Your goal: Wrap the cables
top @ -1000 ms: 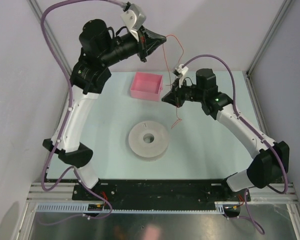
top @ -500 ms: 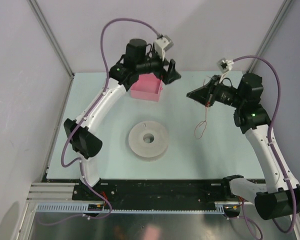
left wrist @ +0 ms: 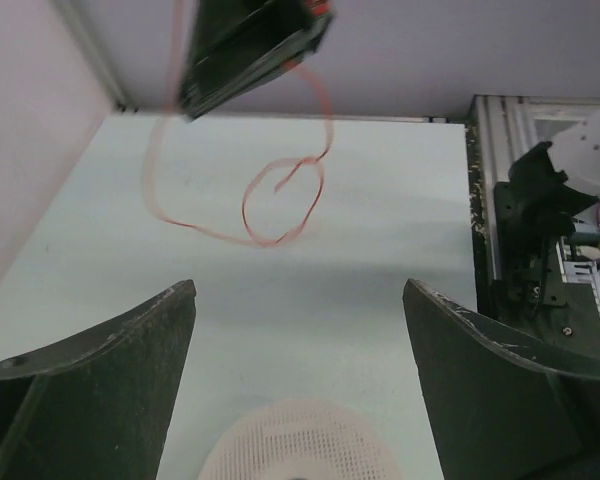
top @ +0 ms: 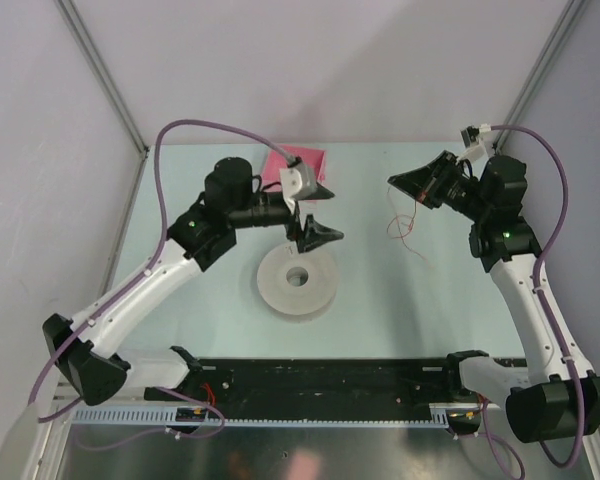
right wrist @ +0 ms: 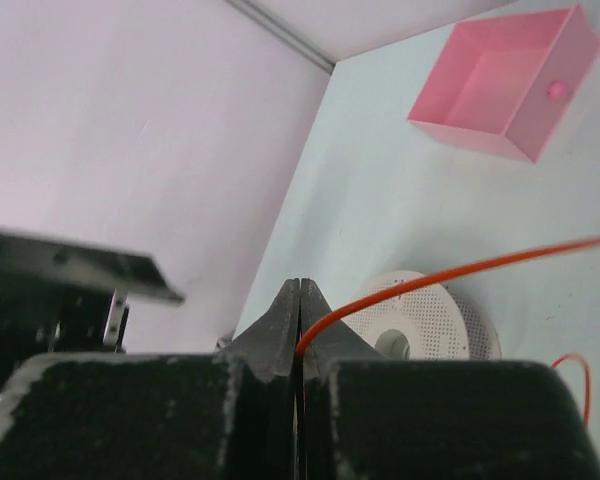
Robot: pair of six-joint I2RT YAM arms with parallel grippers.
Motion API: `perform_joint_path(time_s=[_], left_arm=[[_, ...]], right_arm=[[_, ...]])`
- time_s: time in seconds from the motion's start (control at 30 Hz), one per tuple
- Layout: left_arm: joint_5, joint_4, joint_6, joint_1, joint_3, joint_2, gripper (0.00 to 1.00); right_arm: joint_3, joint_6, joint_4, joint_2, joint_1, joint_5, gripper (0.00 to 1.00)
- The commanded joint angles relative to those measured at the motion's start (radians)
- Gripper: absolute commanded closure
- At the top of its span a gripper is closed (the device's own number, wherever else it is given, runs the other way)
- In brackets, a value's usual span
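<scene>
Right claw (right wrist: 299, 300): clenched on the orange wire (right wrist: 430, 280), pinched a little way back from the fingertips. The rest hangs below it in loose loops over the right side of the counter (top: 380, 300); I cannot tell whether the lowest loop touches.

Left claw (left wrist: 298, 290): released, jaws wide and empty, by the far edge of the white perforated disc (top: 297, 280).

Risks: a tug could pull so thin a wire from the pinch; slack loops could knot or snag; my left claw could close beside the strand and miss.
</scene>
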Motion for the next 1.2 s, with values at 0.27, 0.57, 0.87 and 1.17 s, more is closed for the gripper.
perform_joint_path(time_s=[0.27,0.57,0.87,1.17], left_arm=[[-0.127,0.079,0.18,-0.244,0.004,0.097,0.21],[-0.238,0.098,0.143,-0.309,0.051,0.227,0.29],[-0.317,0.14,0.136,-0.359,0.112,0.334,0.4],[-0.305,0.19,0.138,-0.367,0.136,0.389,0.67]], right_arm=[[-0.011,0.17,-0.075,-0.041,0.026,0.251,1.0],[-0.013,0.184,-0.094,-0.035,0.037,0.283,1.0],[-0.013,0.208,-0.101,-0.032,0.056,0.304,1.0],[-0.014,0.203,-0.114,-0.038,0.052,0.301,1.0]])
